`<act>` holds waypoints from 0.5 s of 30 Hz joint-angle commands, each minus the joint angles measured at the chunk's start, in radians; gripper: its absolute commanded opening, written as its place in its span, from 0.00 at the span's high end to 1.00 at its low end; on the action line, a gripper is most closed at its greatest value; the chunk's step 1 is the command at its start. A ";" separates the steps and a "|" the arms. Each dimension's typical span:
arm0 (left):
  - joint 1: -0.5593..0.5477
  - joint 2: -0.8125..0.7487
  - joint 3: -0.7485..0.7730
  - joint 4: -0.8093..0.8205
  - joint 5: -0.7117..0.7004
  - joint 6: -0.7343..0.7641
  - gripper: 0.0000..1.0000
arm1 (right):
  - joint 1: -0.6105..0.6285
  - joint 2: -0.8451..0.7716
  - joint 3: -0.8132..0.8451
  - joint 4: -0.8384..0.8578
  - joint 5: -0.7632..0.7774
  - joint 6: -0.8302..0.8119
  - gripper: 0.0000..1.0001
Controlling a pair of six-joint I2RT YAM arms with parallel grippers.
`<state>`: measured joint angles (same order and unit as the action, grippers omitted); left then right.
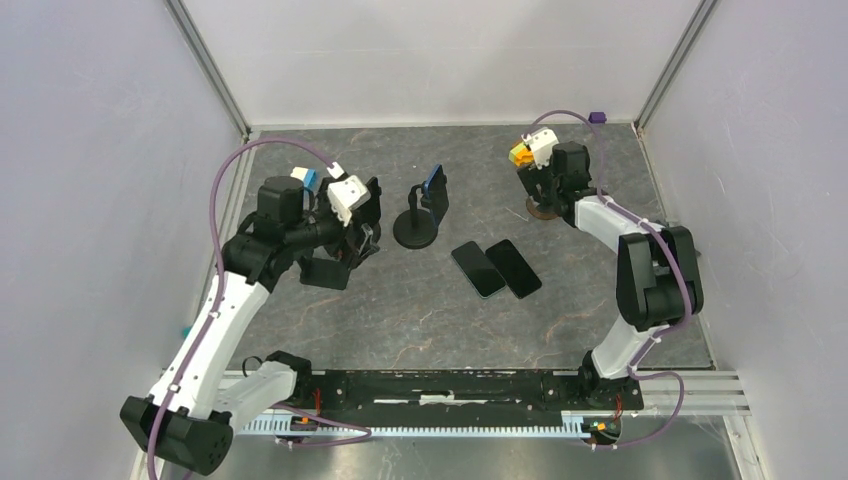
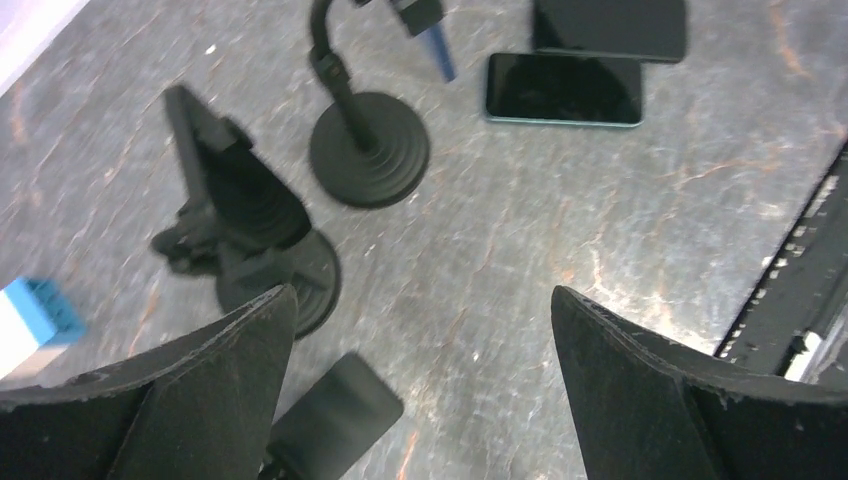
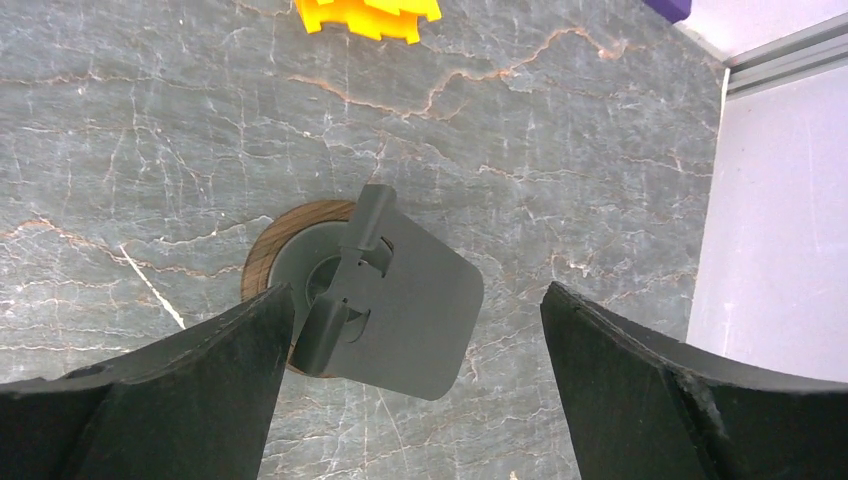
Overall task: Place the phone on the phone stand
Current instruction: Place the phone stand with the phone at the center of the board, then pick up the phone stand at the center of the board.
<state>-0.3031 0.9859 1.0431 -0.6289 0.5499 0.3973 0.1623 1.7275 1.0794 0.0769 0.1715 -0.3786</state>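
**A:** Where does the phone lie?

**B:** Two lie flat and side by side mid-worktop, touching or nearly so; the teal-edged phone shows whole from the left wrist, while the second phone is cut off by the top edge there; neither sits on a stand.

**A:** And the stands?

**B:** Three, I think; the gooseneck stand is just left of the phones, its head cropped in the wrist view, so only a blue clip shows from above; the cradle stand is beside it, under the left arm and mostly hidden from the top camera; the grey stand is at the far right on a wood-rimmed base, and the right arm covers most of it from overhead.

**A:** The left pincer?

**B:** Spread wide, gripping nothing, above bare worktop beside the cradle stand; a dark flat slab lies below it, half hidden by a finger; I cannot tell what it is.

**A:** The right pincer?

**B:** Also wide apart and empty, hanging over the grey stand without touching it; a yellow block is clipped by the frame's top.
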 commanded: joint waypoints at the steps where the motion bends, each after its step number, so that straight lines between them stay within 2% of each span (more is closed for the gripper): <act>1: 0.001 -0.060 0.037 -0.114 -0.210 0.039 0.00 | -0.001 -0.054 0.005 0.045 0.002 -0.020 0.02; 6: 0.001 -0.108 -0.001 -0.123 -0.182 0.047 0.00 | 0.000 -0.029 0.024 0.027 -0.029 -0.014 0.02; 15: 0.002 -0.108 -0.001 -0.110 -0.091 0.029 0.00 | 0.000 0.005 0.011 0.011 -0.065 -0.003 0.34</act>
<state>-0.3031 0.8787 1.0420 -0.7361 0.4065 0.4126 0.1623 1.7256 1.0794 0.0807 0.1310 -0.3889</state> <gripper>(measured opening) 0.993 0.713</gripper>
